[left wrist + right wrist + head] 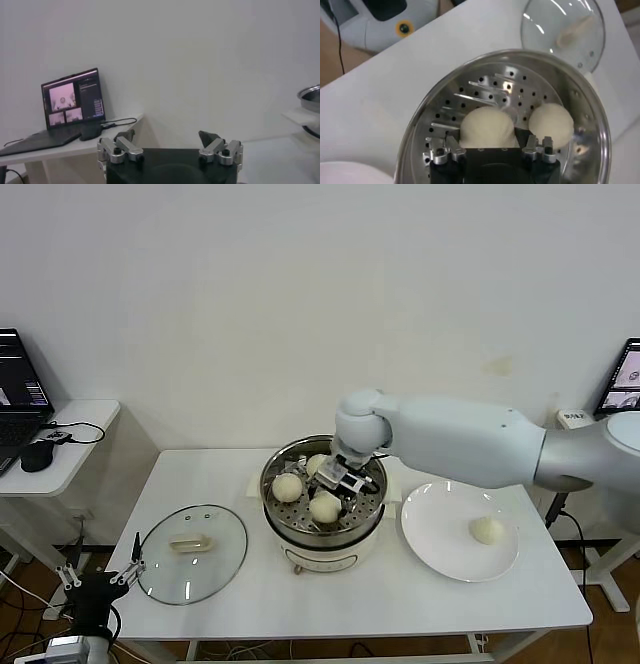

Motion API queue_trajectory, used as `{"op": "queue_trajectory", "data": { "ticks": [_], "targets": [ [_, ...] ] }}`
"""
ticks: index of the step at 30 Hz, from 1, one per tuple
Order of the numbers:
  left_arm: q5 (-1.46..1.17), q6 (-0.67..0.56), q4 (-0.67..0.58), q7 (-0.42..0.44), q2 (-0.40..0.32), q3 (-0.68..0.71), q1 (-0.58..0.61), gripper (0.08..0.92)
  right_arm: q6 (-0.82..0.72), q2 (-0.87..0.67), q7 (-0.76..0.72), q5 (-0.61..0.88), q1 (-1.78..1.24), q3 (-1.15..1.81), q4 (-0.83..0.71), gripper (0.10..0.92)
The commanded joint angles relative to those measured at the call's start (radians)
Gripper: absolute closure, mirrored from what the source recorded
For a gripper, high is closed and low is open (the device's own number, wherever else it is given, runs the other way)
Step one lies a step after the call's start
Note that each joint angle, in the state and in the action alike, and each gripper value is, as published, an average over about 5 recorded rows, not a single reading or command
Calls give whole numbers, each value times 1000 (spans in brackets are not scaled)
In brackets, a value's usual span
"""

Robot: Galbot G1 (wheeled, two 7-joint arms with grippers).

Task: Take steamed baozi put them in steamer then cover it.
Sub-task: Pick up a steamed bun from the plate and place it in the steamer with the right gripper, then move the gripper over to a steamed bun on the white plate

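Observation:
The steamer [300, 536] stands mid-table, a steel pot with a perforated tray [485, 85] on a cream base. Three baozi show inside it. My right gripper [332, 484] reaches down into the pot and is shut on one baozi [487, 129], which sits low over the tray between the fingers. A second baozi [550, 125] lies beside it, and a third [317, 464] is at the back of the pot. Another baozi [487, 530] rests on the white plate [430, 534]. The glass cover [192, 552] lies flat on the table left of the steamer. My left gripper [100, 562] hangs open and empty off the table's front left corner.
A side table [70, 459] at the far left carries a laptop [72, 102] and a mouse [38, 456]. A second screen [625, 379] stands at the far right. The plate sits close against the steamer's right side.

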Motion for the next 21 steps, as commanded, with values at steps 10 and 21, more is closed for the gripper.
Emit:
{"op": "queue_trajectory", "data": {
  "ticks": [10, 21],
  "targets": [
    [0, -3, 4, -1, 3, 0, 0, 177, 43, 15, 24, -24, 3, 3, -2, 268],
    [-1, -2, 5, 0, 19, 0, -12, 177, -178, -197, -25, 96, 118, 147, 22, 203]
  ]
}}
